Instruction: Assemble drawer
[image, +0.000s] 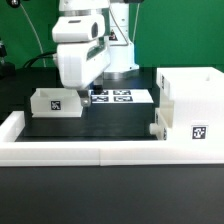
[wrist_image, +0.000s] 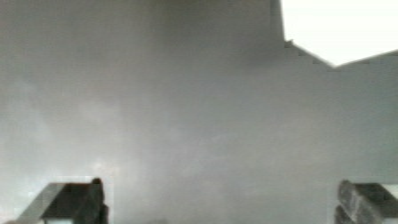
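The tall white box housing (image: 190, 108) stands at the exterior view's right, with a square tag on its front face. A small white tray (image: 55, 102) with a tag lies at the left on the black table (image: 95, 128). My gripper (image: 88, 97) hangs just right of that tray, low over the table. In the wrist view my two fingertips (wrist_image: 71, 203) stand wide apart with nothing between them; a white corner of a drawer part (wrist_image: 338, 28) shows at the far edge. The gripper is open and empty.
The marker board (image: 120, 97) lies flat behind the gripper. A low white rail (image: 70, 150) edges the table's front and left side. A small white block (image: 155, 129) sits against the housing's base.
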